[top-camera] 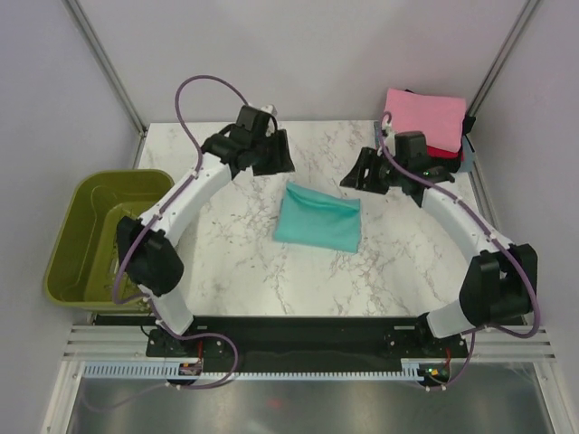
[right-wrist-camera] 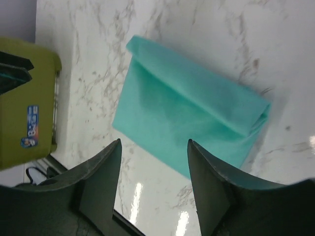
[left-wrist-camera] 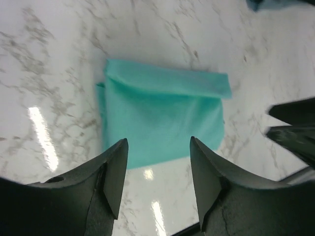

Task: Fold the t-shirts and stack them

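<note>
A folded teal t-shirt [top-camera: 318,217] lies flat in the middle of the marble table [top-camera: 244,262]. It also shows in the left wrist view [left-wrist-camera: 162,115] and the right wrist view [right-wrist-camera: 189,105]. A stack of folded shirts sits at the back right corner, pink [top-camera: 425,113] on top, red [top-camera: 445,152] below it and a grey-blue edge [top-camera: 468,154] at the side. My left gripper [top-camera: 276,155] hovers open and empty above the table, left of the teal shirt. My right gripper [top-camera: 360,172] hovers open and empty on its right.
An olive-green plastic basket [top-camera: 104,233] stands at the table's left edge and shows in the right wrist view [right-wrist-camera: 24,103]. Metal frame posts rise at the back corners. The arm bases are bolted at the near edge.
</note>
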